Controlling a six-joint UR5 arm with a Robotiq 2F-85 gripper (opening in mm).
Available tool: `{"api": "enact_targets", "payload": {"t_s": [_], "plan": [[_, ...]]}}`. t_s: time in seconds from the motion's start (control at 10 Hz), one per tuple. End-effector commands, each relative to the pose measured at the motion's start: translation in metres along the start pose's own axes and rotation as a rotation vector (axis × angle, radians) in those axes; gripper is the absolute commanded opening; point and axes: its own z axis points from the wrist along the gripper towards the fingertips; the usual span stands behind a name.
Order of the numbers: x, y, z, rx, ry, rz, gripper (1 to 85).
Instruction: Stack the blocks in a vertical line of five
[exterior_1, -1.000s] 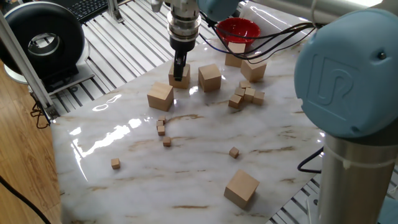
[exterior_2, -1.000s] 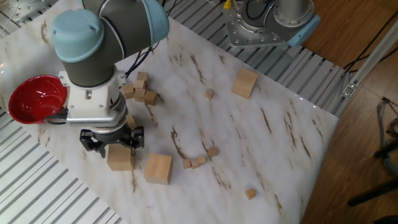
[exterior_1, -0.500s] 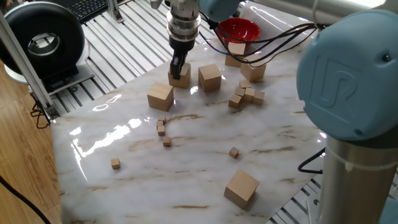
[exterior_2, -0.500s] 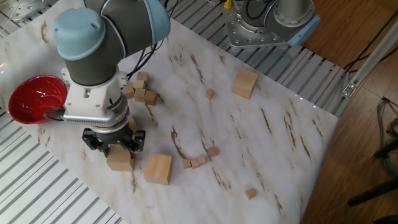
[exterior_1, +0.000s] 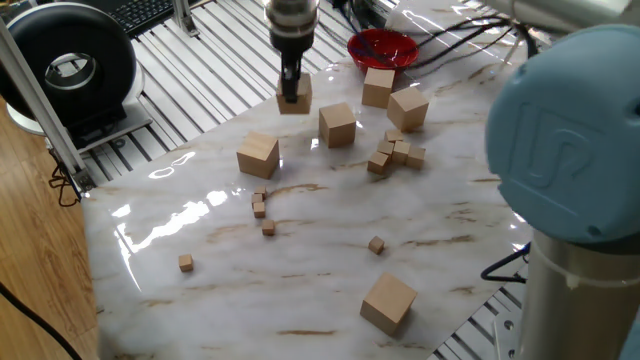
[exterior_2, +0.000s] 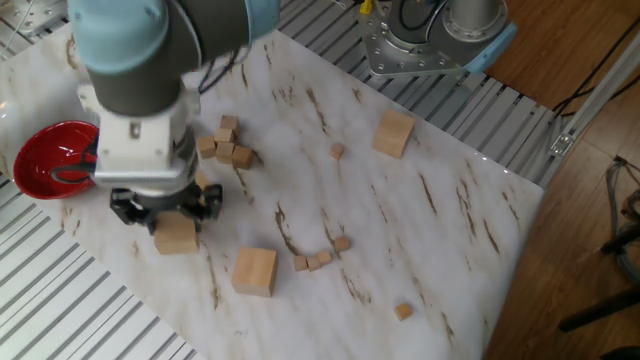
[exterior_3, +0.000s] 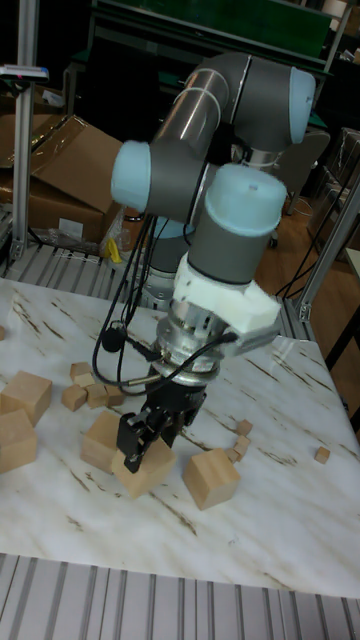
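My gripper (exterior_1: 291, 92) is shut on one of the blocks (exterior_1: 297, 101), a plain tan cube held a little above the marble table. The other fixed view has the same gripper (exterior_2: 164, 214) over the held block (exterior_2: 177, 238). In the tall fixed view the fingers (exterior_3: 131, 447) clamp this block (exterior_3: 152, 476) from above. Several more blocks lie apart on the table: one just right of the held one (exterior_1: 338, 124), one in front (exterior_1: 258, 156), two beside the bowl (exterior_1: 378, 86) (exterior_1: 408, 108), one at the near edge (exterior_1: 388, 302). None are stacked.
A red bowl (exterior_1: 383, 45) sits at the table's far edge, with cables running in front of it. Tiny wooden cubes form a cluster (exterior_1: 395, 152) and lie scattered mid-table (exterior_1: 261, 205) (exterior_1: 376, 244) (exterior_1: 186, 262). The arm's large blue-capped joint fills the right side.
The gripper has risen with the block in its fingers, lifting it off the table and carrying it slightly toward the far edge. The other blocks have not moved.
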Motion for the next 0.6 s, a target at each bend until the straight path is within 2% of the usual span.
{"api": "enact_targets", "payload": {"t_s": [0.0, 0.1, 0.2, 0.3, 0.4, 0.5], "plan": [[0.004, -0.004, -0.031, 0.008, -0.068, -0.264, 1.0], [0.010, 0.000, -0.031, -0.004, -0.091, -0.296, 1.0], [0.015, -0.001, -0.029, 0.005, -0.110, -0.331, 1.0], [0.021, -0.013, -0.028, 0.052, -0.122, -0.384, 1.0], [0.026, -0.020, -0.029, 0.070, -0.141, -0.401, 1.0], [0.033, -0.017, -0.031, 0.050, -0.169, -0.389, 1.0]]}}
